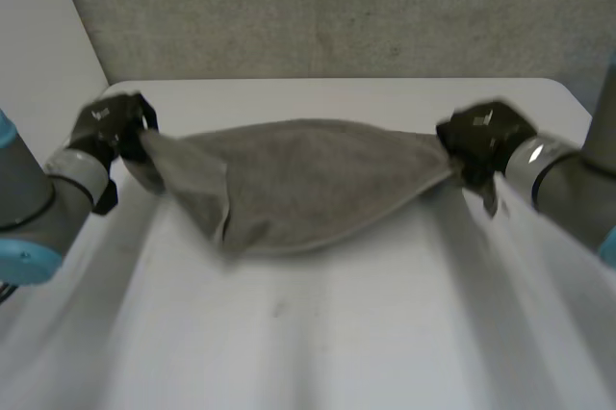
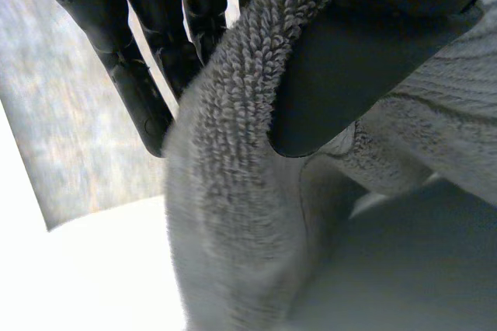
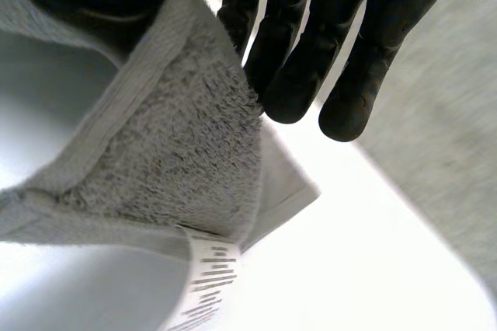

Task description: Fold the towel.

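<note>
The white table (image 1: 318, 352) stretches out before me, bare and smooth, its far corners rounded. Behind its far edge I see a grey speckled wall panel (image 1: 337, 6), and off to my left of that, a plain white wall (image 1: 38, 15)

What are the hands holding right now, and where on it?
The grey towel: the left hand pinches one end, the right hand the opposite end; it sags between them.

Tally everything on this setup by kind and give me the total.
Towel: 1, grey
Hands: 2, left hand and right hand, each pinching a towel end
Table: 1, white
Total: 4
</note>
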{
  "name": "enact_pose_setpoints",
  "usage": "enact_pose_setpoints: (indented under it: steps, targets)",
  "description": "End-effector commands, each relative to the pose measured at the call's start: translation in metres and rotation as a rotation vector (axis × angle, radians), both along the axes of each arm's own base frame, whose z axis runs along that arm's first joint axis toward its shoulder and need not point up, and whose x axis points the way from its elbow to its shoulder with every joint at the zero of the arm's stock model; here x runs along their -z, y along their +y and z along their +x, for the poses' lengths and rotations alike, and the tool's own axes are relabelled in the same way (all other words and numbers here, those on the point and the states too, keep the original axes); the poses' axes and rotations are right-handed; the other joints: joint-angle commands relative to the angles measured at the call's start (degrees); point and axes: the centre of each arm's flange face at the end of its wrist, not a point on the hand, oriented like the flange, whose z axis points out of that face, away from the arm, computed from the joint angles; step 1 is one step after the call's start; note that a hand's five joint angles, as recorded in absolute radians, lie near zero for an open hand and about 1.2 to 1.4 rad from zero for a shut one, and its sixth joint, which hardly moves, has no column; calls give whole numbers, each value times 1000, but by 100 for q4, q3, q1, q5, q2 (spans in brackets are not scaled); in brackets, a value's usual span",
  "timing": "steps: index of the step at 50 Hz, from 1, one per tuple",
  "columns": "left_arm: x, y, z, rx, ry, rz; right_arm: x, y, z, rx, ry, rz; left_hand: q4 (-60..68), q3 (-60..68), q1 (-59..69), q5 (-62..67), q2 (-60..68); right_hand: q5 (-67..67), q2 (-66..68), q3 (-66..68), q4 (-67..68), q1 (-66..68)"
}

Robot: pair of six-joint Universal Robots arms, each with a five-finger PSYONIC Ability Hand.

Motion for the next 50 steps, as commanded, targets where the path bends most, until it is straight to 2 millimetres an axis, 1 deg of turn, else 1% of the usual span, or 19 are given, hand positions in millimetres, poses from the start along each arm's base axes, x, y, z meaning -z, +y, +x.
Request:
enact_pose_setpoints:
  steps: [1,2,3,5,9,15,17,18,19,20,22,25,28,31,33,36,39,44,50]
  targets:
    - [38,18,4,33,-257,45,49,11,-2,-15,67,62,-3700,-3703,-3564,-3634,-3690,305,418,400,340,454]
    - [38,18,4,33,-257,46,52,13,-3,-16,68,67,-3724,-3726,-3587,-3658,-3714,305,418,400,340,454]
    - [39,22,4,42,-305,44,52,13,-3,-16,68,67,-5189,-5192,-5053,-5123,-5179,305,418,400,340,454]
    - [40,26,5,52,-352,45,55,17,-5,-14,69,78,-5621,-5623,-5484,-5554,-5610,305,418,400,340,454]
    - [30,35,7,68,-472,8,56,20,-6,-11,66,78,-5776,-5778,-5639,-5710,-5766,305,418,400,340,454]
    - [16,45,5,95,-531,-41,55,27,-9,-11,53,59,-5810,-5812,-5673,-5744,-5800,305,418,400,340,454]
    - [0,56,-1,137,-525,-80,56,28,-10,-11,50,54,-5726,-5728,-5589,-5660,-5716,305,418,400,340,454]
    - [0,56,-1,137,-525,-80,57,29,-11,-10,49,51,-5726,-5728,-5589,-5659,-5716,305,418,400,340,454]
    - [-11,61,-5,161,-516,-106,57,29,-11,-10,49,51,-5709,-5711,-5572,-5643,-5699,305,418,400,340,454]
    - [-11,61,-5,161,-516,-106,59,31,-11,-7,47,50,-5709,-5711,-5572,-5643,-5699,305,418,400,340,454]
    - [-31,73,-17,220,-490,-145,61,32,-12,-8,49,51,-5709,-5711,-5572,-5643,-5699,305,418,400,340,454]
    - [-43,81,-26,268,-456,-147,65,34,-13,-10,56,58,-5625,-5628,-5488,-5559,-5615,305,418,400,340,454]
    - [-46,82,-34,298,-449,-130,68,36,-13,-12,59,66,-5491,-5493,-5354,-5425,-5481,305,418,400,340,454]
    - [-42,81,-40,323,-451,-107,69,37,-13,-13,62,67,-5339,-5341,-5202,-5273,-5329,305,418,400,340,454]
    - [-28,76,-53,369,-459,-50,70,37,-13,-13,63,70,-4954,-4956,-4817,-4888,-4944,305,418,400,340,454]
    - [-16,68,-62,398,-472,6,70,37,-14,-13,64,72,-4416,-4418,-4279,-4350,-4406,305,418,400,340,454]
    - [-9,62,-64,409,-484,36,70,38,-13,-15,64,71,-4313,-4315,-4176,-4247,-4303,305,418,400,340,454]
    - [16,51,-72,472,-584,114,72,37,-14,-14,65,74,-4363,-4365,-4226,-4297,-4353,305,418,400,340,454]
    - [29,47,-74,514,-681,116,75,38,-13,-17,64,66,-4447,-4450,-4310,-4381,-4437,305,418,400,340,454]
